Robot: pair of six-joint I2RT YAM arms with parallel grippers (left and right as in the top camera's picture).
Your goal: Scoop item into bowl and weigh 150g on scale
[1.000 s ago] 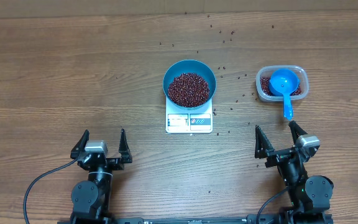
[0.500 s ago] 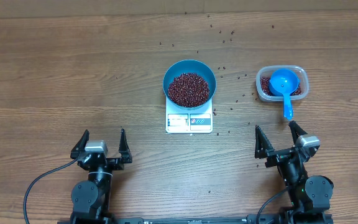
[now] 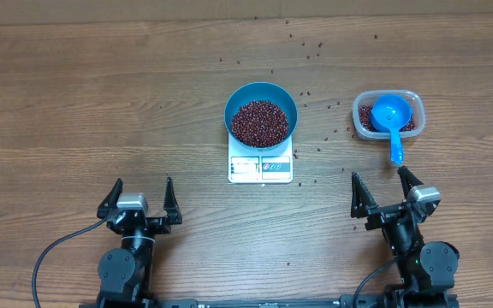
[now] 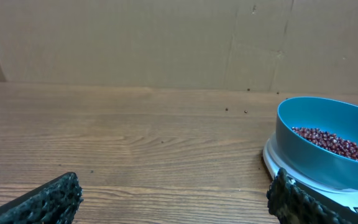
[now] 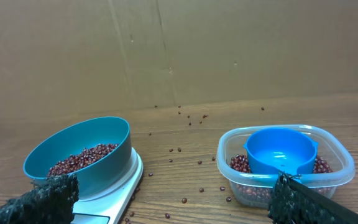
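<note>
**Both grippers wide and empty; beans sit in the bowl on the scale**

The left gripper stands with its jaws spread wide and nothing between them; the right gripper is spread just as wide and holds nothing either. The bowl rests on the scale, ahead of both grippers and between them, forward and to the right of the left one, forward and to the left of the right one; it is well apart from each. The beans form a maroon heap in the bowl's bottom. The scale's front panel faces the grippers. Straight ahead of the right gripper, nearer than the bowl, is a clear tub with more beans; a blue scoop lies in it, its handle pointing back towards that gripper. Stray beans dot the table around the bowl and beyond it.
</note>
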